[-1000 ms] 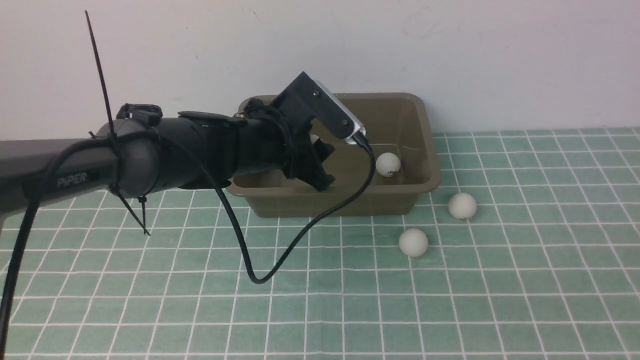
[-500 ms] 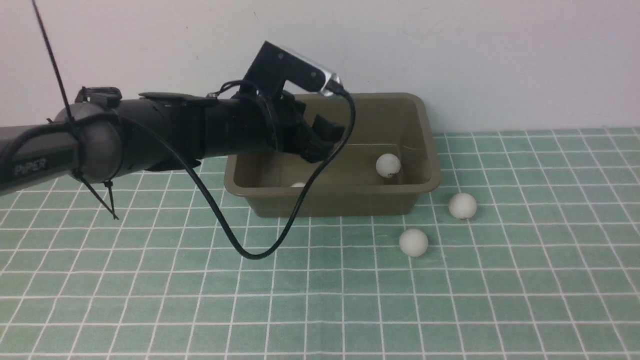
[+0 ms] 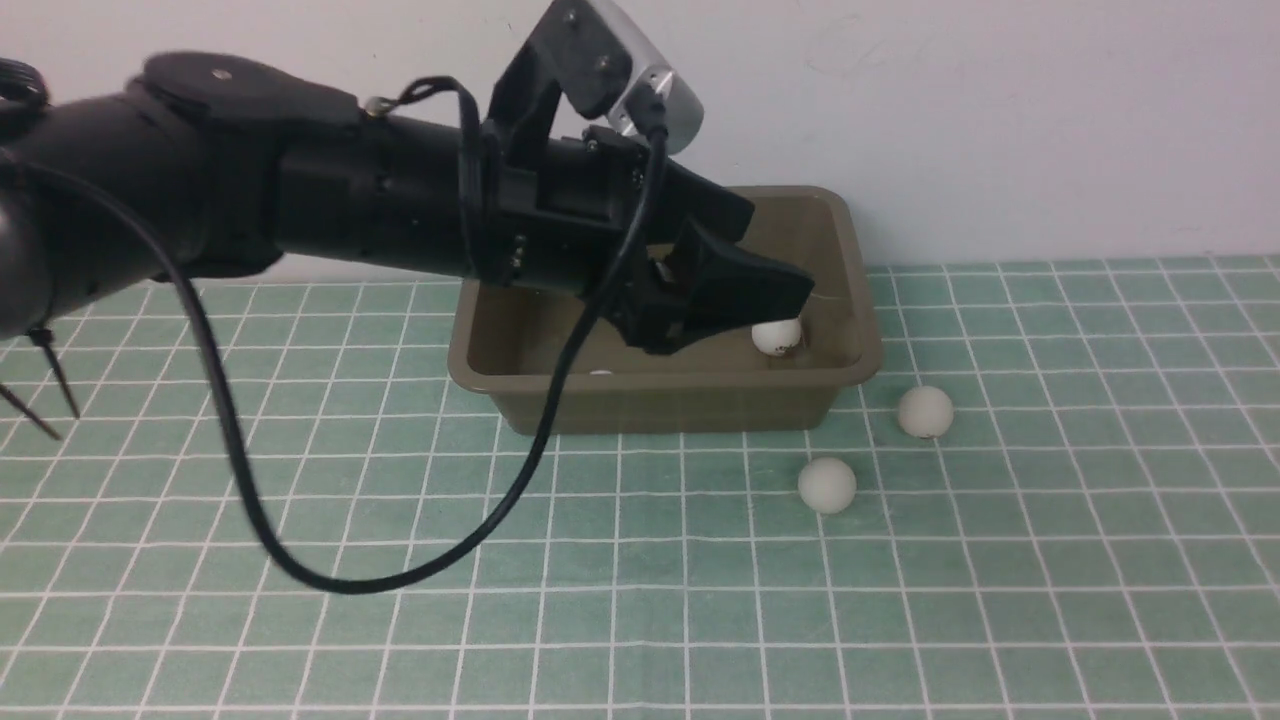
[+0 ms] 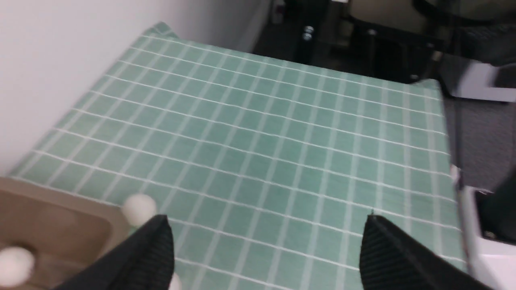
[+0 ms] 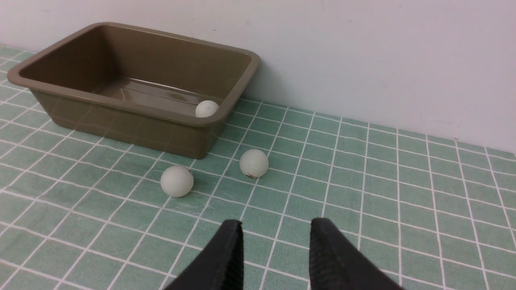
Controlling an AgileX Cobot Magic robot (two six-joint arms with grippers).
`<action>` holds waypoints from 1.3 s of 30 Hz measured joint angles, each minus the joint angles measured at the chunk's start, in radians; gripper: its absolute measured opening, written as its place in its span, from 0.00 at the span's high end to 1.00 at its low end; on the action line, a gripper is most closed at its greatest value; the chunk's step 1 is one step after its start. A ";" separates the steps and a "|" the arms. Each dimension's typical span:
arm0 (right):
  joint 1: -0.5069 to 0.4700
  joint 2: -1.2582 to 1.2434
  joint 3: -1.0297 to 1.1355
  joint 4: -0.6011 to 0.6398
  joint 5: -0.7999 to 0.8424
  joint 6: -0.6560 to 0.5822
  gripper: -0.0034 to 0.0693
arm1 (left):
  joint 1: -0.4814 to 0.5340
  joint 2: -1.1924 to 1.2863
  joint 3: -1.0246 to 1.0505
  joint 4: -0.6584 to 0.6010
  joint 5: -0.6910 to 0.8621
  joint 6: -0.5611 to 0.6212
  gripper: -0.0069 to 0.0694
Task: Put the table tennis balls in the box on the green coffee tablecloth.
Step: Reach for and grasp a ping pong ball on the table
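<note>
Table tennis balls, small, matte and white, are in two places. Two lie in the rectangular olive-brown plastic box (image 3: 660, 400): the marked ball (image 3: 777, 336) by its right wall and a second ball (image 3: 600, 373) just showing over the near rim. Two rest on the pale mint-green checked tablecloth (image 3: 1000, 600). The far ball (image 3: 925, 411) sits just right of the box's near right corner. The near ball (image 3: 827, 485) lies nearer and to the left of it, apart from both it and the box.

Left claw (image 3: 735, 310) hangs above the box interior with its jaws spread wide and nothing between them. Right claw (image 5: 276, 249) has its jaws part open and is empty. Both loose balls lie ahead of it, between it and the box.

Step in hand, by judgement: fetch a loose ball. Relative to the left claw, both loose balls lie to the right, nearer and lower. Recommended procedure:
1. Raise the claw clear of the rim.
2. Travel right and near.
3. Descend vertically with the fingers straddling one ball.
4. Close slowly, since a light ball is likely to roll at a touch.

Keep the black cable (image 3: 400, 570) from sweeping the cloth near the balls.
</note>
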 joint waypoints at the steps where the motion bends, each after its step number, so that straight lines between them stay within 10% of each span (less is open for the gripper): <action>1: 0.000 0.000 0.000 0.000 0.000 0.000 0.65 | 0.000 -0.012 0.000 0.018 0.012 -0.018 0.18; 16: 0.000 0.000 0.000 -0.001 0.000 0.000 0.65 | -0.207 -0.193 0.000 0.428 0.110 -0.420 0.34; 25: 0.000 0.000 0.000 -0.001 0.000 0.000 0.65 | -0.345 0.067 0.000 0.713 -0.261 -0.691 0.35; 39: 0.000 0.000 0.000 0.026 0.000 -0.001 0.65 | -0.346 0.354 0.000 0.543 -0.627 -0.702 0.35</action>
